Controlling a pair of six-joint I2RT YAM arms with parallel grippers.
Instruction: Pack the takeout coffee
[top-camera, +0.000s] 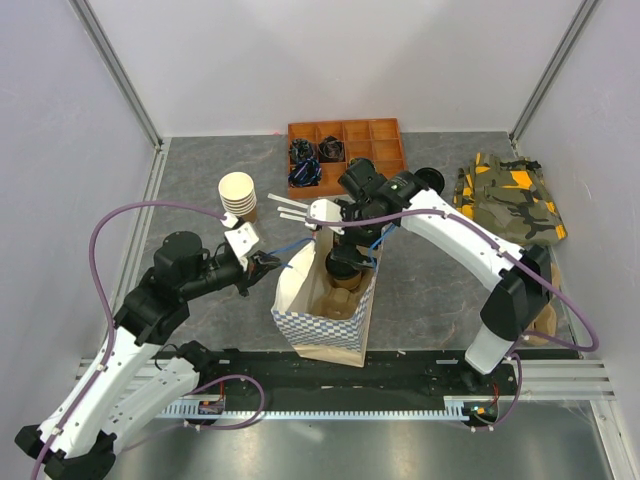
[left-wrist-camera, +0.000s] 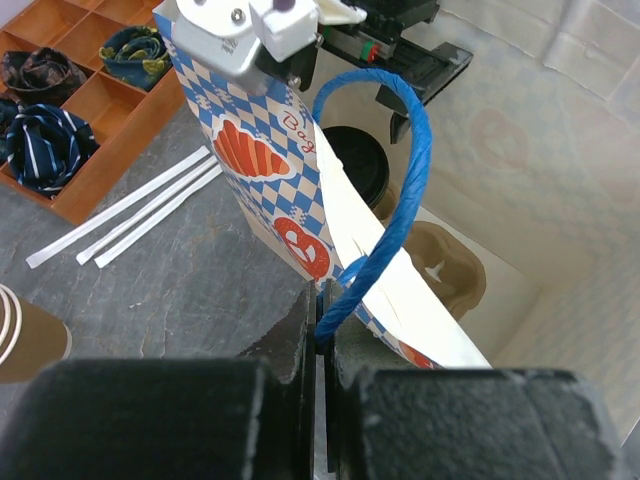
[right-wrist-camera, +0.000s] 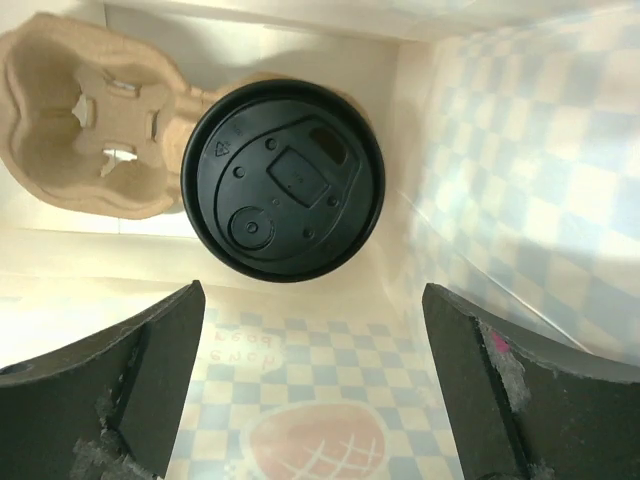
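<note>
The takeout coffee (right-wrist-camera: 283, 180) stands upright inside the blue-checked paper bag (top-camera: 315, 325), its round black lid facing up, beside an empty hole of a pulp cup carrier (right-wrist-camera: 85, 125). The lid (left-wrist-camera: 355, 170) also shows through the bag's mouth in the left wrist view. My right gripper (right-wrist-camera: 312, 300) hangs in the bag's mouth above the cup, jaws wide open and holding nothing. My left gripper (left-wrist-camera: 322, 305) is shut on the bag's blue rope handle (left-wrist-camera: 415, 160) at the bag's left side. From the top, the right gripper (top-camera: 350, 258) hides only part of the cup.
A stack of lidless paper cups (top-camera: 238, 195) stands at the back left. White sticks (top-camera: 288, 208) lie beside it. An orange compartment tray (top-camera: 375, 140) sits at the back. A camouflage cloth (top-camera: 510, 200) lies at the right.
</note>
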